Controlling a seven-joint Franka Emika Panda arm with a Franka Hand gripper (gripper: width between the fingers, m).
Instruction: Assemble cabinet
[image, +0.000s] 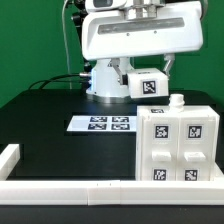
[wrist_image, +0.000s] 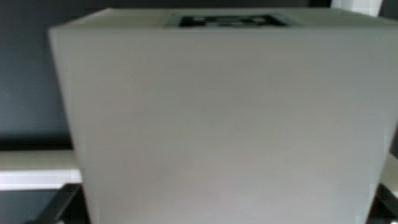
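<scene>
My gripper (image: 147, 71) is shut on a white cabinet block (image: 149, 85) with a black-and-white tag on its face. It holds the block in the air above the black table. In the wrist view this block (wrist_image: 222, 120) fills nearly the whole picture, with a tag at its far end, and dark fingertips (wrist_image: 54, 205) show at its sides. The white cabinet body (image: 180, 146) stands at the exterior view's right, below and to the right of the held block. It bears several tags and a small peg on top.
The marker board (image: 103, 124) lies flat on the table left of the cabinet body. Low white border rails run along the front (image: 70, 188) and the left edge (image: 10, 157). The robot base (image: 105, 80) stands at the back.
</scene>
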